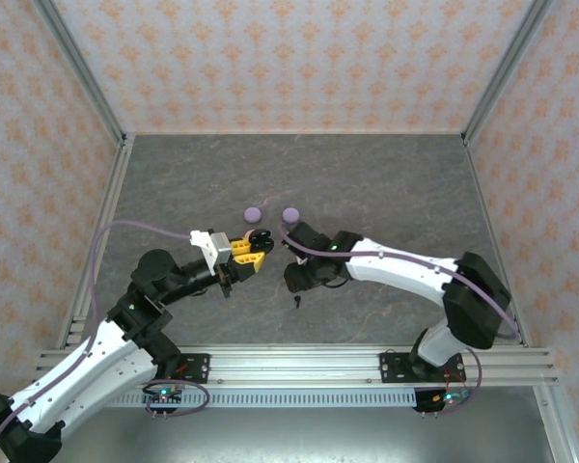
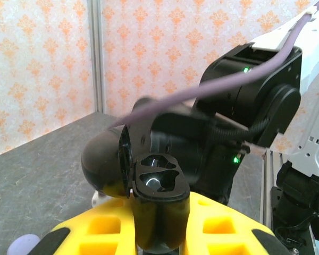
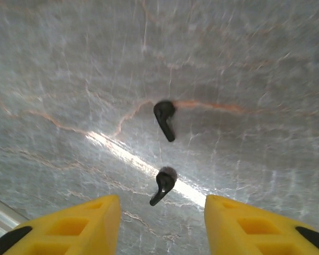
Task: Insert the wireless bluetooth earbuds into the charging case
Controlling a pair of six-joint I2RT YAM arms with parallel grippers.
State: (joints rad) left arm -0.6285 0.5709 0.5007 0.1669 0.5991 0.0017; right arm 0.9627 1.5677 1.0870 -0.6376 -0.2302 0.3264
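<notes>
left end effector (image 1: pixel 256 243) clamps case (image 2: pixel 157 183) | right end effector (image 3: pixel 160 212) parted — earbuds (image 3: pixel 165 119) on table (image 1: pixel 386 183), far from walls (image 1: pixel 270 58)

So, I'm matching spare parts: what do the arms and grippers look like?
Both the left arm and right arm have white shells, black joints and a lilac cable. The left gripper and right gripper carry yellow fingers with black accents.

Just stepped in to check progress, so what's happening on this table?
The left end effector holds a black charging case, lid open, both sockets empty. The right end effector hangs open over two black earbuds lying loose on the table, neither picked up yet. Two lilac cases sit farther back.
</notes>
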